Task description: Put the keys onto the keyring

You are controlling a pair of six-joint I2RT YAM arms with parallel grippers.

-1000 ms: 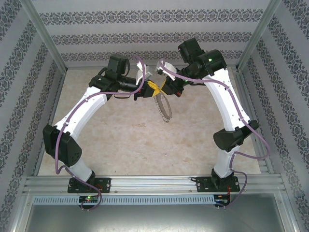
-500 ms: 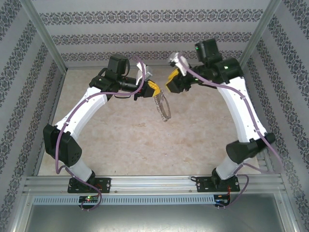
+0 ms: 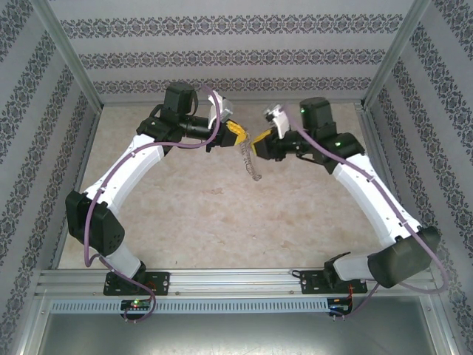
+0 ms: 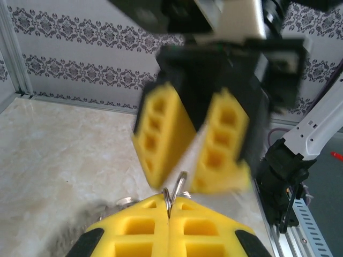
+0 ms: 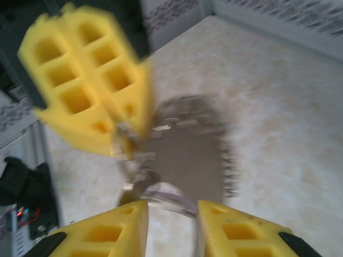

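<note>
My left gripper [image 3: 236,134] is held above the middle back of the table and is shut on the top of the keyring [image 3: 250,163], a thin grey hoop hanging edge-on below it. In the left wrist view its yellow pads [image 4: 134,235] pinch the ring's wire [image 4: 179,184]. My right gripper [image 3: 256,144] faces it from the right and is open. In the right wrist view the hoop's rim [image 5: 166,198] crosses the gap between my right fingertips, touching neither. Small silvery pieces fringe the rim, too blurred to name. Loose keys are out of view.
The tabletop [image 3: 222,214] is pale marbled beige under the hanging hoop. Patterned walls [image 3: 222,59] close in the back and sides. An aluminium rail [image 3: 236,279] with both arm bases runs along the near edge.
My right gripper let go at the ring, opened, drew back to the right, then came down and in beside the hoop. The hoop swung edge-on. My left gripper kept its grip.
</note>
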